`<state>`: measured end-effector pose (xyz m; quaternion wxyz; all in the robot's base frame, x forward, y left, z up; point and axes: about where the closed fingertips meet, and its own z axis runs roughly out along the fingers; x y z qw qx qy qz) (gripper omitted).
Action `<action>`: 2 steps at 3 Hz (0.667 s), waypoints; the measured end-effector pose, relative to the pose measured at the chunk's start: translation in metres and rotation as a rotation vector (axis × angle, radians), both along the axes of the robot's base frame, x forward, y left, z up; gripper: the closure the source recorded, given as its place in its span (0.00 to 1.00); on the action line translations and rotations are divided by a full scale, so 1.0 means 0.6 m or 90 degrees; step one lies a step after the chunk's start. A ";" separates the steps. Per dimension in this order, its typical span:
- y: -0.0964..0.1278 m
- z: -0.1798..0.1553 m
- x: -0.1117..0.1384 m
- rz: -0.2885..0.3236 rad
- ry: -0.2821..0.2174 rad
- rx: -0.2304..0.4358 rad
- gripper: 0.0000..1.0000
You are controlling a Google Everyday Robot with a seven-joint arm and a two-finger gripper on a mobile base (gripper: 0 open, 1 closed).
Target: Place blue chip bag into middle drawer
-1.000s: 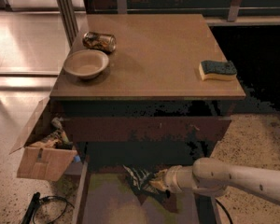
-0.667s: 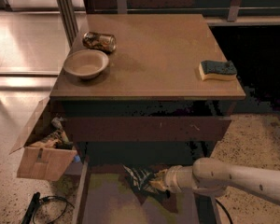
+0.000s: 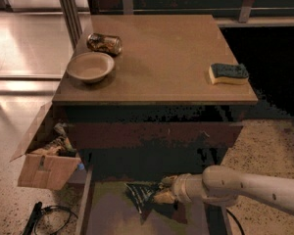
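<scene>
Reaching in from the lower right of the frame, the white arm (image 3: 250, 187) has its two-finger gripper (image 3: 162, 190) open at the right edge of the crumpled dark blue foil chip bag (image 3: 139, 196), low in the wide tan-floored middle drawer (image 3: 110, 214) at bottom centre. Farther up, the brown cabinet top (image 3: 171, 58) carries a beige bowl (image 3: 90, 66), a crushed can (image 3: 104, 43) and a blue-topped yellow sponge (image 3: 228, 73).

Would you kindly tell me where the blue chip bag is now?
The blue chip bag is low centre in the camera view, over the open middle drawer, with the gripper right against it.
</scene>
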<state>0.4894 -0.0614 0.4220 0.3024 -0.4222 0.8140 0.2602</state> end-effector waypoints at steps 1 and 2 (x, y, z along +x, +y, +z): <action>0.000 0.000 0.000 0.000 0.000 0.000 0.00; 0.000 0.000 0.000 0.000 0.000 0.000 0.00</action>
